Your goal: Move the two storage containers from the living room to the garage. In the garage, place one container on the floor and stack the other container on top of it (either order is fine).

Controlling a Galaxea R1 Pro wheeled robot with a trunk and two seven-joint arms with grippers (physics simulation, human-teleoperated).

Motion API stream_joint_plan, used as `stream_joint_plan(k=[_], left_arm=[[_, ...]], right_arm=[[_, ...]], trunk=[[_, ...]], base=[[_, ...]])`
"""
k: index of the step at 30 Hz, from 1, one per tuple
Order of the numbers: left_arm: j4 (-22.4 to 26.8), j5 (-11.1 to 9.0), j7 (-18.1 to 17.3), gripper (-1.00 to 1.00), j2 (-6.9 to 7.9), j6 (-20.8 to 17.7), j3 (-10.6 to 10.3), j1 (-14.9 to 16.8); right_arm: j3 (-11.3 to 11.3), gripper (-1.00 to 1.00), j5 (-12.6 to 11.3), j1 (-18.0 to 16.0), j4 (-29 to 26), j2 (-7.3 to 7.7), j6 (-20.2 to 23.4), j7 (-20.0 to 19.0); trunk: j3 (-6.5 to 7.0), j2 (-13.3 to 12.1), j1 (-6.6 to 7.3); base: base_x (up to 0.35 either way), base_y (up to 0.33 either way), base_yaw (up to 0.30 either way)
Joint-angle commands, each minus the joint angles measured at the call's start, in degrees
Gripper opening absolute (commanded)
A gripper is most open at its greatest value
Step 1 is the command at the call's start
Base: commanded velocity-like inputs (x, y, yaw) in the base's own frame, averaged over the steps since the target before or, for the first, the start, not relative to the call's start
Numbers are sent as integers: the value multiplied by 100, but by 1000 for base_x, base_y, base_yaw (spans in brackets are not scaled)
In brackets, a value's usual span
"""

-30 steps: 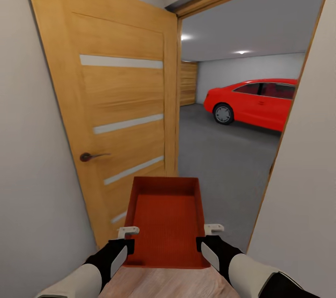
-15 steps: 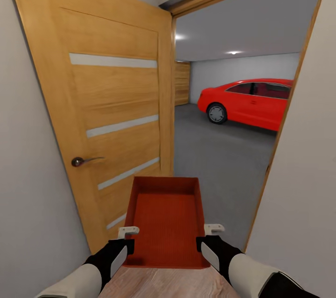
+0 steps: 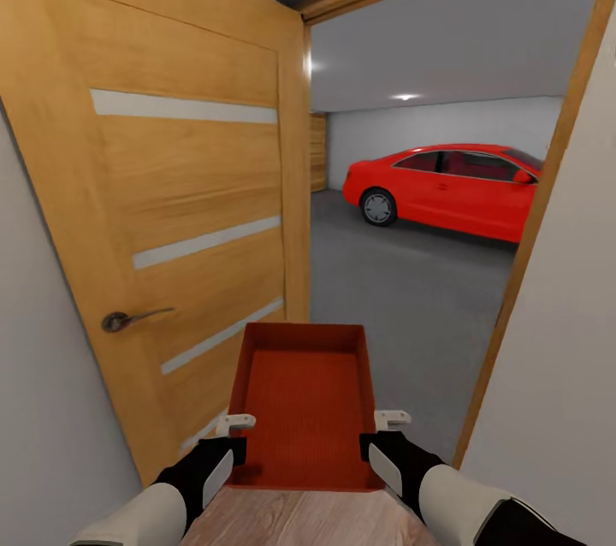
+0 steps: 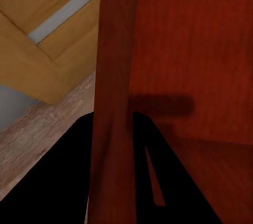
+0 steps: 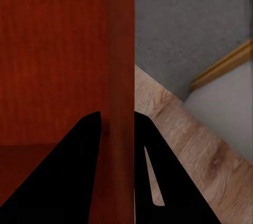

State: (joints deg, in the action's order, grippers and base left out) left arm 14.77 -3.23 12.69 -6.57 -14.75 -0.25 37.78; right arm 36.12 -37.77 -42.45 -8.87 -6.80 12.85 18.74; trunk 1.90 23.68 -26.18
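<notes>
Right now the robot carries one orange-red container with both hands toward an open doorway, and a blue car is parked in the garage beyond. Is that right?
Not quite: the car is red, not blue, as the head view shows. The rest holds: the left hand and right hand each clamp a side wall of the orange-red container, facing the open doorway beside the wooden door.

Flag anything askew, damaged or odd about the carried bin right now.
Nothing stands out. The storage container sits level and empty between the left gripper and right gripper, each clamped on a side wall, facing the open door.
</notes>
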Motion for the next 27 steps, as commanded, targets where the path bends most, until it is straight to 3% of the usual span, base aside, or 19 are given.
stream_joint_plan(k=[1, 7, 15, 27], left_arm=[[-36, -29, 58, -100, 4, -37, -115, -8], [-35, -29, 59, -100, 2, -37, -116, -8], [-36, -29, 58, -100, 3, -37, -114, -8], [-35, -29, 60, -100, 7, -37, -115, -8]], right_arm=[[-52, -100, 200, -9, -9, 4, -145, 59], [-52, -100, 200, -9, -9, 4, -146, 59], [-52, -100, 200, -9, -9, 0, -143, 59], [-52, -100, 200, -9, -9, 1, -143, 59]], trunk=[[-2, 4, -4], [-2, 4, -4], [-2, 4, -4], [-2, 4, -4]], base=[[166, 144, -259], [87, 46, -259], [142, 111, -77], [152, 114, -278]])
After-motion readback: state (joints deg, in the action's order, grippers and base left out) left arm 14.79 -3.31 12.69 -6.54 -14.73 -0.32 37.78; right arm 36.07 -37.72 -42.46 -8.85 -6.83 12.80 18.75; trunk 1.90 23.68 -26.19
